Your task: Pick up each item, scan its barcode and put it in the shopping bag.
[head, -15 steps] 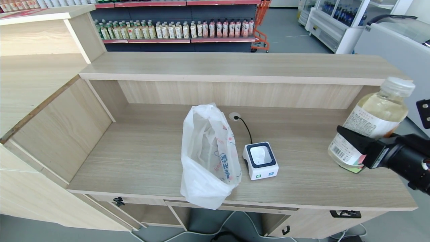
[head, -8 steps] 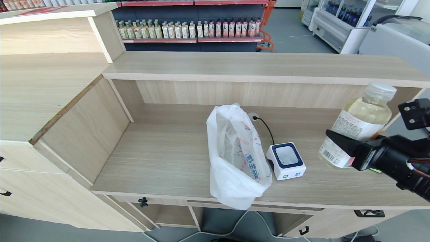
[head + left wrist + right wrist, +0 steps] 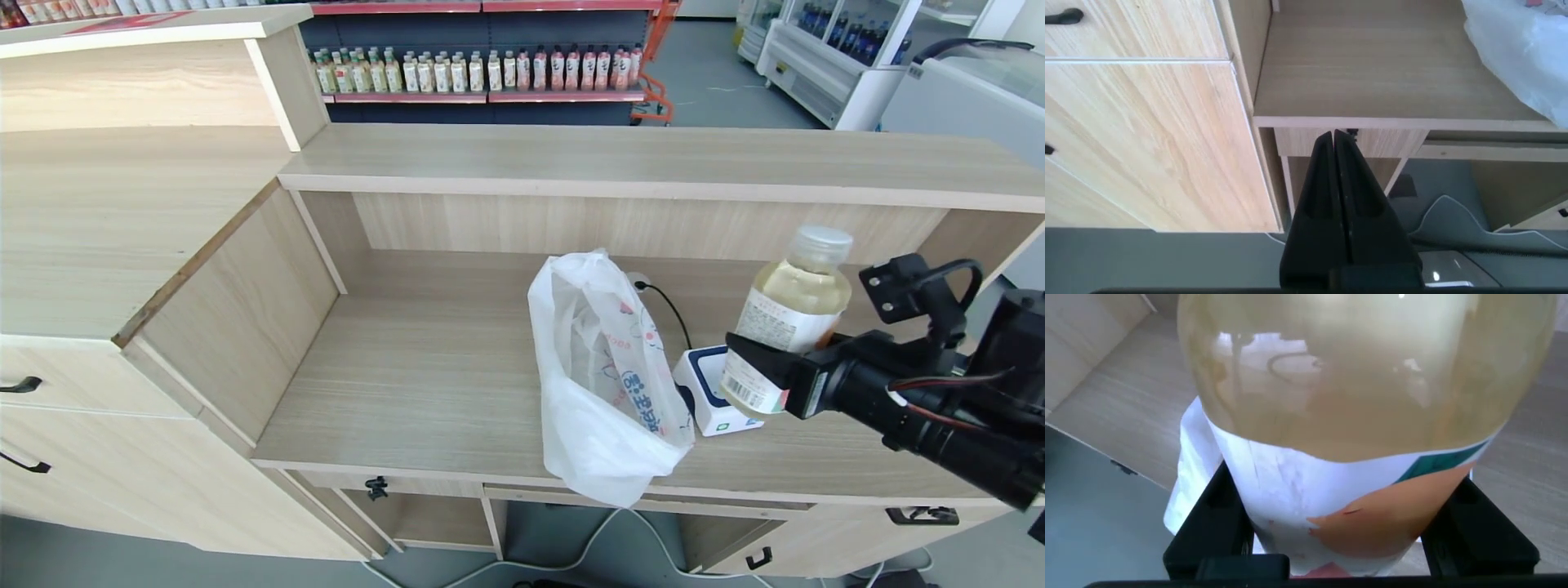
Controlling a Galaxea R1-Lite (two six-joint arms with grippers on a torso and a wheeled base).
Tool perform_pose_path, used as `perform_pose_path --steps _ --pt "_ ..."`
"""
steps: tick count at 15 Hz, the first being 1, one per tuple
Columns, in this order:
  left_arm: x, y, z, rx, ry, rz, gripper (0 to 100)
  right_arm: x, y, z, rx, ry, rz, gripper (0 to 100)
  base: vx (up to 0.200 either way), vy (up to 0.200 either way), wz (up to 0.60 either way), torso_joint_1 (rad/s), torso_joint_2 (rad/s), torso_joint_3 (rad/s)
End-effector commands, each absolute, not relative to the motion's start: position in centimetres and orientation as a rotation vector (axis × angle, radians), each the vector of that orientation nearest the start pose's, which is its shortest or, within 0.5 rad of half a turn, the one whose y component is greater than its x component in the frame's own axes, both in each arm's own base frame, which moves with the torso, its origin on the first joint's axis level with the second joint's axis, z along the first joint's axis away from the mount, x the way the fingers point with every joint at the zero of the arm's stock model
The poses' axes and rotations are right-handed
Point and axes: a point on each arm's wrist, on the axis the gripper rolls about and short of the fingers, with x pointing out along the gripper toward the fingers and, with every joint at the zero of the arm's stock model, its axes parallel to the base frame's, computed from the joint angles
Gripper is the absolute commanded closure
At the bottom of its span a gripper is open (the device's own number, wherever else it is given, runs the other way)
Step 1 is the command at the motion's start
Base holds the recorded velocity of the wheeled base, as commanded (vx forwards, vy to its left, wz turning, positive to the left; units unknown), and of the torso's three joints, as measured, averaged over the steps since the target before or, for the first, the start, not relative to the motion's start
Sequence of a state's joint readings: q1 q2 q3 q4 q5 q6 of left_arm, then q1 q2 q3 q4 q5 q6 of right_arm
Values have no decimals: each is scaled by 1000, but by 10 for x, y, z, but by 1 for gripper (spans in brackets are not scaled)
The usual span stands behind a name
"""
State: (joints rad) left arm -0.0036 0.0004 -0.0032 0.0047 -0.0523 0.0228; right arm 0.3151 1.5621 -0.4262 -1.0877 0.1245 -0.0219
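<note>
Bottle point(image 3: 788, 318) of pale liquid is held tilted above the desk point(image 3: 424, 384), clamped at its labelled lower part by the fingers of the right gripper point(image 3: 759, 367). It is held over the scanner point(image 3: 722, 408), beside the shopping bag point(image 3: 604, 384). The fingers of the left gripper point(image 3: 1334, 143) are pressed together on nothing, near the desk's front edge.

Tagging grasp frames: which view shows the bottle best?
Head view: whole bottle, cap to barcode, tilted in right gripper. Right wrist view has its belly close up. Left wrist view faces counter and bag.
</note>
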Motion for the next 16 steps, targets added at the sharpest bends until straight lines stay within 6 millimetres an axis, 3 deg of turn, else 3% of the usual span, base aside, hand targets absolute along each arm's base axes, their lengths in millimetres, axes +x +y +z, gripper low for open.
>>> perform_pose_path --steps 1,2,4,7,13,16 --pt "-23 -1 76 23 2 -55 100 265 97 130 -49 86 469 100 0 0 0 0 0 0" --pt "-23 -1 76 23 2 -55 100 268 100 126 -55 78 474 100 0 0 0 0 0 0" --pt "-23 -1 76 23 2 -55 100 287 117 91 -110 48 512 100 0 0 0 0 0 0" --pt "-23 -1 76 23 2 -55 100 299 135 68 -114 59 550 100 0 0 0 0 0 0" --pt "-23 -1 76 23 2 -55 100 324 182 54 -108 -12 633 100 0 0 0 0 0 0" --pt "-23 -1 76 23 2 -55 100 326 189 39 -164 -7 653 100 0 0 0 0 0 0"
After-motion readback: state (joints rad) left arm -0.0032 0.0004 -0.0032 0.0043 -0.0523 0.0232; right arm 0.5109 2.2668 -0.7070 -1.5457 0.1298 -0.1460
